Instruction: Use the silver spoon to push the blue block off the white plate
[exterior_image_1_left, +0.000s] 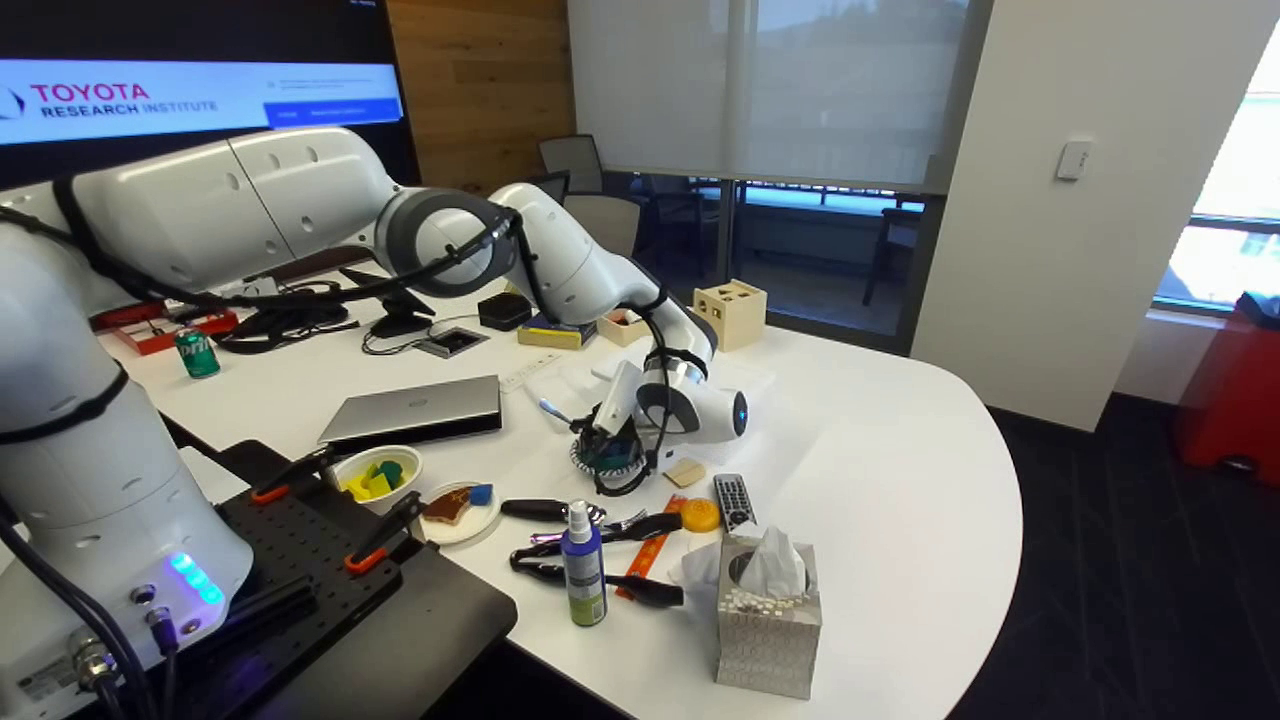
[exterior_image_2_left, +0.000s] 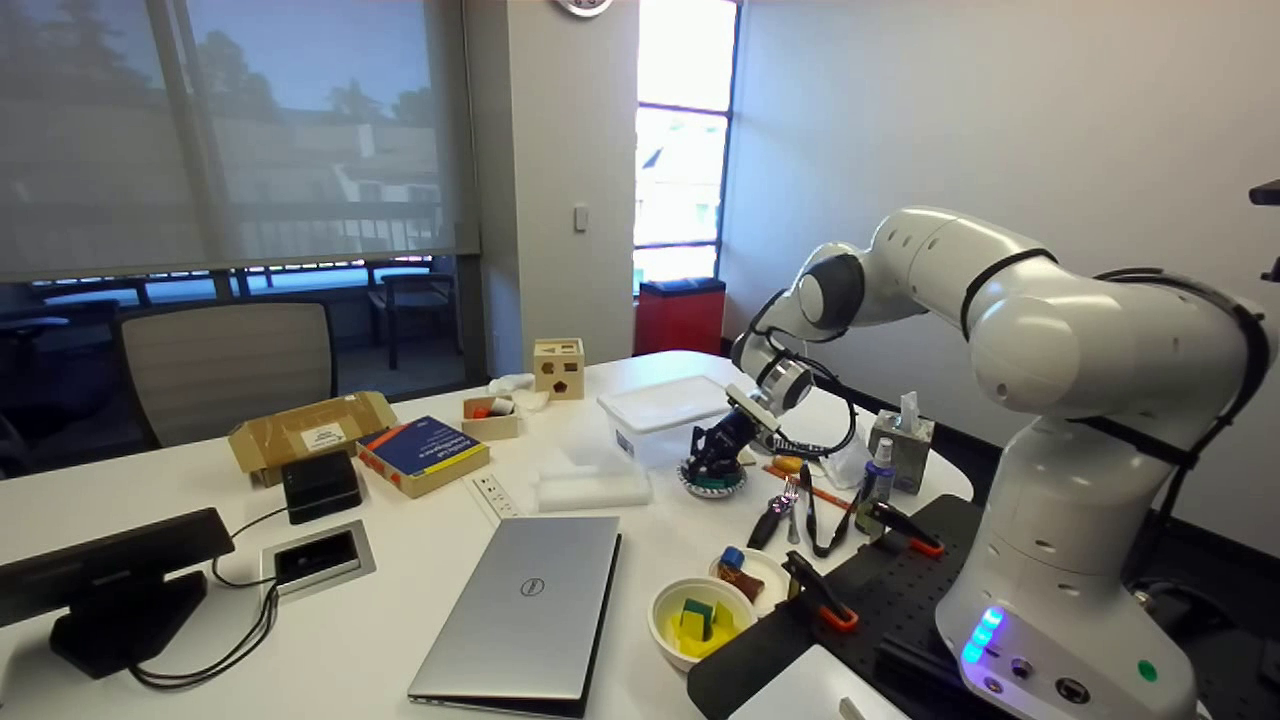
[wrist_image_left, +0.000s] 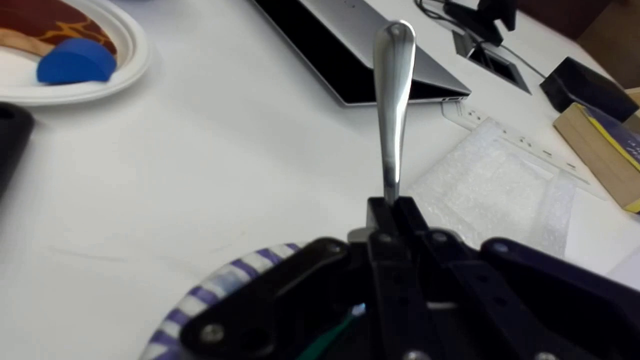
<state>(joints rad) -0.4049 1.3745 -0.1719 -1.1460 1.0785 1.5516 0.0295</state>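
Right now, a silver spoon (wrist_image_left: 394, 90) pinched in the gripper (wrist_image_left: 393, 212), both jaws squeezed together on its thin part. Up past the jaws, the wide, shiny end of the spoon, sticking out in the wrist view. Well apart from the spoon, a blue block (wrist_image_left: 77, 61) on the white plate (wrist_image_left: 139, 57), close to the rim. Right beside the block, a big brown piece (wrist_image_left: 37, 17) with orange lines, on the same plate. Down below the gripper, a striped plate (wrist_image_left: 200, 296), purple and white around the edge, with a green thing (wrist_image_left: 326, 339) inside, too covered up to name. Next to the white plate, in both exterior views, a white bowl (exterior_image_2_left: 657, 625) with yellow and green bits (exterior_image_2_left: 692, 627) in it. On another side, a black handle (exterior_image_1_left: 540, 510), near the white plate too. Farther along, black tongs (exterior_image_2_left: 811, 510), an orange strip (exterior_image_1_left: 655, 555), a round yellow thing (exterior_image_1_left: 700, 515) and a remote (exterior_image_1_left: 734, 500), all lying close together. Beside the tongs, a spray bottle (exterior_image_1_left: 583, 578), and a bit farther, a tissue box (exterior_image_1_left: 765, 640), both standing up. Near the bowl, a gray laptop (exterior_image_2_left: 530, 620), lid almost down. Under it all, a white table (exterior_image_1_left: 900, 520).
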